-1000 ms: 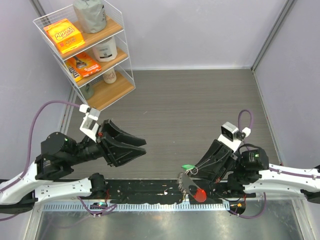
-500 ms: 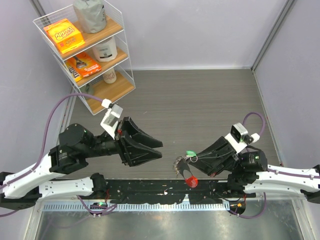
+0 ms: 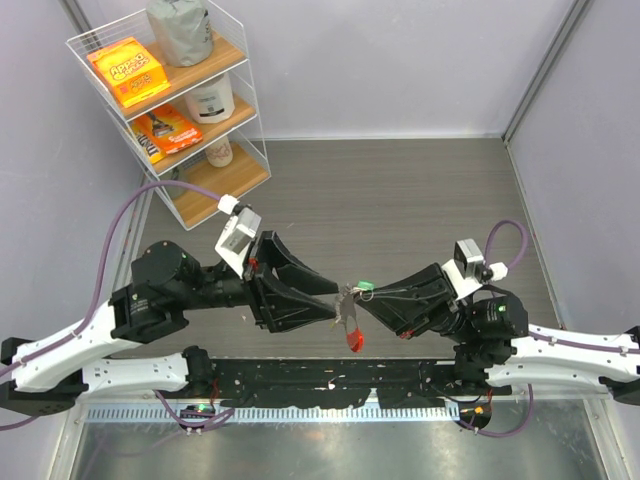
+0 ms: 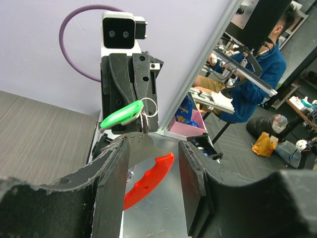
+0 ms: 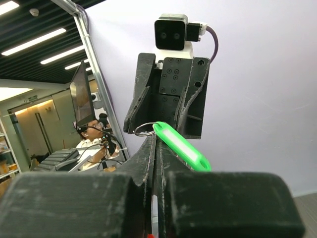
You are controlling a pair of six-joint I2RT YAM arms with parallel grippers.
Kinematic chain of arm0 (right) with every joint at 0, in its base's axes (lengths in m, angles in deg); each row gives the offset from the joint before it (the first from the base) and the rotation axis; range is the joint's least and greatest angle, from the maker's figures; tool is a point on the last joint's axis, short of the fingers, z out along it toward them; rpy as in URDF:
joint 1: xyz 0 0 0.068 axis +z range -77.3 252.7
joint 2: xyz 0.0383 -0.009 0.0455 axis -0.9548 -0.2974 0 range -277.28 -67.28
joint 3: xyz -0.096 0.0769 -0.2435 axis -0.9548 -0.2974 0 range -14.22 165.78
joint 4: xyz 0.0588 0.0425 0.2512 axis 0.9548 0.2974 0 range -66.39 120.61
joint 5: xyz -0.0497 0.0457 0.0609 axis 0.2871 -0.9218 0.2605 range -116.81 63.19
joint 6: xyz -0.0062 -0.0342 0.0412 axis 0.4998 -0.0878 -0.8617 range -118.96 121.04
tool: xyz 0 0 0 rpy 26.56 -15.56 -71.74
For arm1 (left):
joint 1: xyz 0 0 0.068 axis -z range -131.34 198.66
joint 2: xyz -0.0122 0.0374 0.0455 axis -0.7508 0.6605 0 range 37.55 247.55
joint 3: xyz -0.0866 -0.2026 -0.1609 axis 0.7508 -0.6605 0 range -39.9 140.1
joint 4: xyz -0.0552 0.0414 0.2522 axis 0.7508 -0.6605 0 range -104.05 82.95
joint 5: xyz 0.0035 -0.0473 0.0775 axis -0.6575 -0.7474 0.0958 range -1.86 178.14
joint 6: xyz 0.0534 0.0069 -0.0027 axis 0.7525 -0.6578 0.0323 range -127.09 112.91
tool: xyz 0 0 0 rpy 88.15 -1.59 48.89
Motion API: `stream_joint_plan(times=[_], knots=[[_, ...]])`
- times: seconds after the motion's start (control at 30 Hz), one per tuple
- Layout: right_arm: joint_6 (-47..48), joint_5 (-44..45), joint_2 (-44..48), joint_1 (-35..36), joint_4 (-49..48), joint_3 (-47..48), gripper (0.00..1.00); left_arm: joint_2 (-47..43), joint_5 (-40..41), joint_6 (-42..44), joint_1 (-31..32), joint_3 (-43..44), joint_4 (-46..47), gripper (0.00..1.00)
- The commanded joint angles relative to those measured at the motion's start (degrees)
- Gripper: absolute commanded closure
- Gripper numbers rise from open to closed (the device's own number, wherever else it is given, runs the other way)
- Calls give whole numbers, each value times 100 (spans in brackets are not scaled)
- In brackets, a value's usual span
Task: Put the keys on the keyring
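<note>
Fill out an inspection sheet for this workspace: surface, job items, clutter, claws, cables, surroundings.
Surface: grey wood-grain table.
Job's things: keyring hangs below the right claw; green key at that claw's tip; yellow key not seen.
Clutter: shelf rack at far left, holding boxes, a bag and bottles.
Claws: left claw open, facing the keyring; right claw shut on the keyring.
Cables: a purple cable loops over each arm.
Surroundings: pale walls; person in blue beyond, in the left wrist view.
</note>
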Motion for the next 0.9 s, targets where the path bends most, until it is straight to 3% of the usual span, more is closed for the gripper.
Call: stream_joint_plan(times=[0.0,0.4,0.87], knots=[[148,171,-82,29,-34,373,94,22,-180,145,-12,200,321,50],[192,198,-355,29,-34,523,95,39,-294,171,-12,217,304,52],[245,321,-346,29,-131,497,94,75,-241,242,-12,261,110,69]])
